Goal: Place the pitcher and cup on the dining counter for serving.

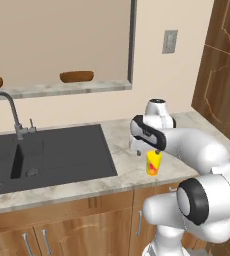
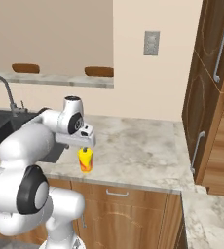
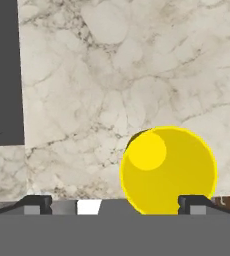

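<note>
Cup [image 1: 153, 163] stands upright on the marbled worktop [image 1: 121, 150], near its front edge, to the right of the black sink [image 1: 47, 152]. Yellow body, red-orange mark on the side facing the base cameras.

Gripper [image 3: 114, 202] hangs directly over the cup, pointing down. In the hand view the cup's round open rim [image 3: 168, 170] sits low and right of centre, closer to the right finger tip than the left — so the hand is not centred on it. Jaws stand wide apart; both tips [image 3: 37, 202] are at the outer margins of the frame, nothing between them touching. From the right base view the gripper [image 2: 86, 145] is just above the cup's rim [image 2: 85, 159]; contact cannot be told.

Dining counter [image 1: 62, 89] runs along the pass-through behind the sink — a pale stone ledge. Faucet [image 1: 7, 112] rises at the sink's back edge. Wooden cabinets [image 2: 211, 97] stand at the right end of the worktop.
</note>
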